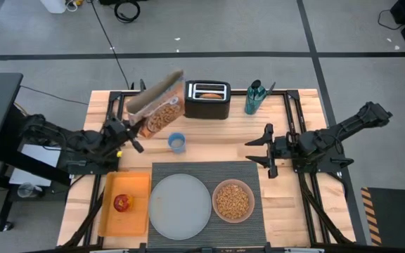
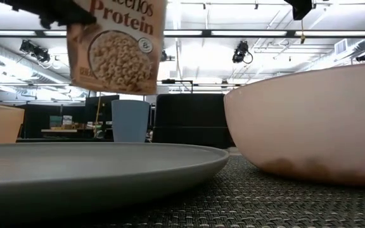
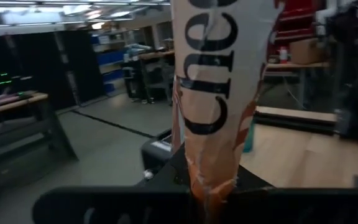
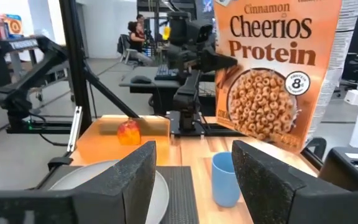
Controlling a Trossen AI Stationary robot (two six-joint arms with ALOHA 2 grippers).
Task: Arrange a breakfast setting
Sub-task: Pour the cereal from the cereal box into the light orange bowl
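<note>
One pale grey plate [image 1: 180, 204] and one pink bowl [image 1: 233, 200] filled with cereal sit side by side on one dark grey placemat [image 1: 206, 170], at the near edge of the table, nearer than both grippers. Left of the plate, one orange tray [image 1: 108, 211] holds one red apple [image 1: 123, 203]. One small blue cup [image 1: 177, 143] stands just beyond the mat, between the two grippers.

The left gripper [image 1: 133, 133] is clenched on the side of one Cheerios Protein cereal box [image 1: 159, 107], held raised off the table and tilted, extending away from the gripper toward the far edge (its side crumples between the fingers in the left wrist view). The right gripper [image 1: 264, 147] hovers with fingers spread, grasping nothing, beside the mat's far right corner.

Beyond the box and cup, one black toaster [image 1: 207, 100] and one teal bottle [image 1: 253, 98] stand along the far edge. The wooden tabletop [image 1: 230, 133] shows bare between the grippers beyond the cup, and to the right of the mat. Behind the table lies a grey floor [image 1: 223, 28] with cables; workbenches and ceiling lights fill the room.
</note>
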